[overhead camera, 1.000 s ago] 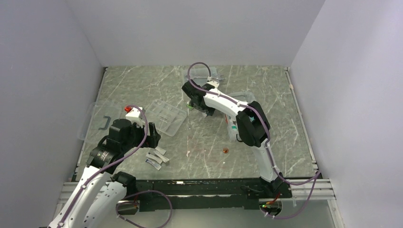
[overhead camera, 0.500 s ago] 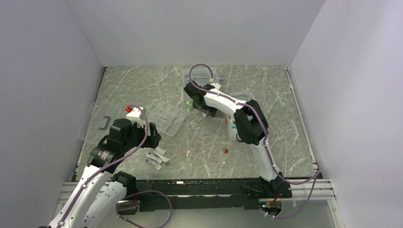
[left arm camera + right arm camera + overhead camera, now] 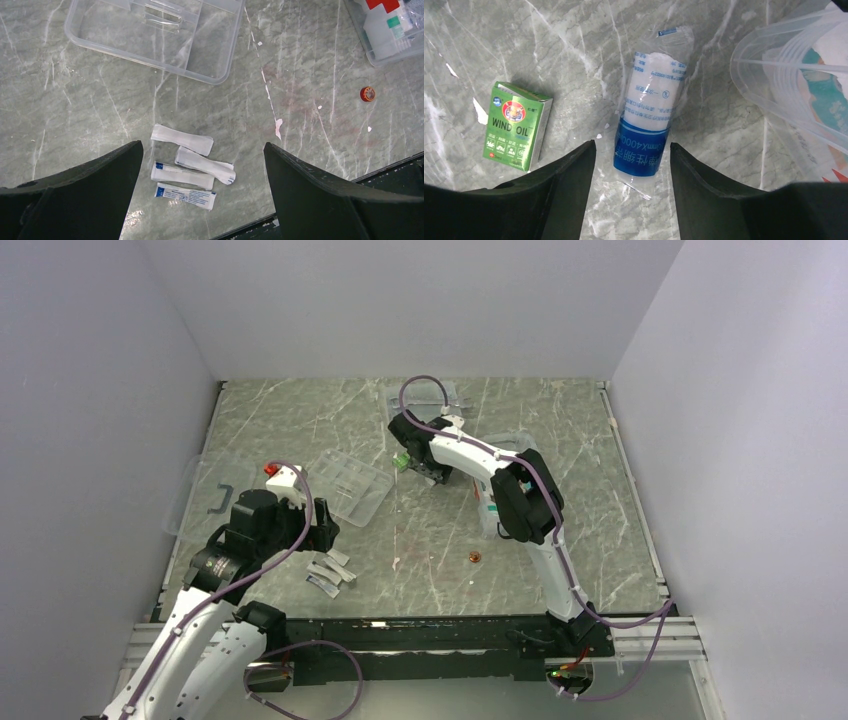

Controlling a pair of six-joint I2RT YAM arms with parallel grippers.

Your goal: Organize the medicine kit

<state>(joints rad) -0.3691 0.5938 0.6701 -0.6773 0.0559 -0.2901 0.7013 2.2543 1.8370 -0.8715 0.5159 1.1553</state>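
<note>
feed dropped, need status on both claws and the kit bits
Left claw open above four flat white packets. Right claw open, straddling white-and-blue wrapped bandage roll. Small green cardboard box beside its finger, clear of roll.

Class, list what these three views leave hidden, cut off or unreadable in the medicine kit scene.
- Top view: bandage roll hidden under the right arm.
- Left wrist view: print on the packets too small; medicine kit box cut off by the top-right corner.
- Right wrist view: clear container cut off by the right edge.
</note>
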